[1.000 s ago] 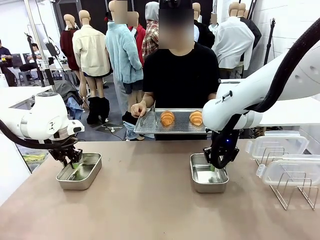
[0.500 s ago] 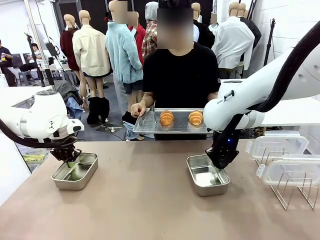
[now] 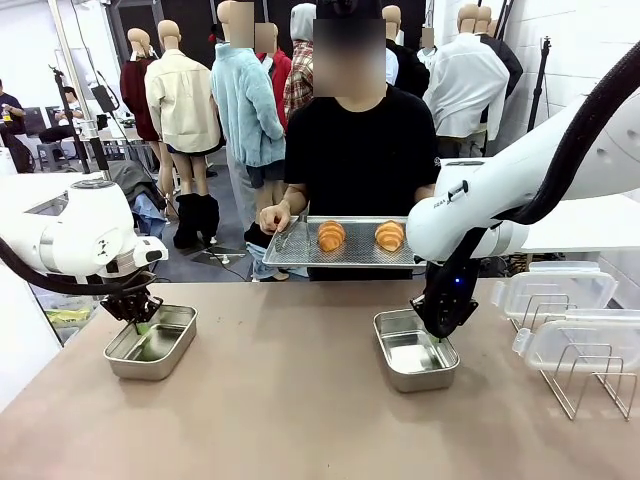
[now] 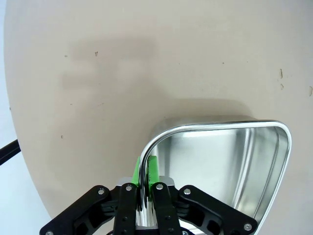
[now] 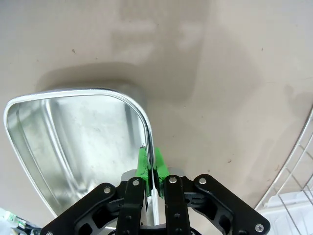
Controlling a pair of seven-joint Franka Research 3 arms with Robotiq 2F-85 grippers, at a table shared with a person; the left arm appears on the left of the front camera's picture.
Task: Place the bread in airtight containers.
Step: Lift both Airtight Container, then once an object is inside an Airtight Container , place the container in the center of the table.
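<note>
two shiny round-cornered steel tins (image 3: 140, 367)

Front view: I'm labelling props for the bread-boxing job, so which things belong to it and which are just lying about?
Job: left roll, right roll, left tin pinched by the left gripper, right tin pinched by the right gripper, clear lids.
Bystanders: wire rack, the person's steel tray.

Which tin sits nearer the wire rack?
The right-hand tin, clamped by the right gripper, on the side with the wire rack; the left-hand tin, in the left gripper, is at the opposite end.
</note>
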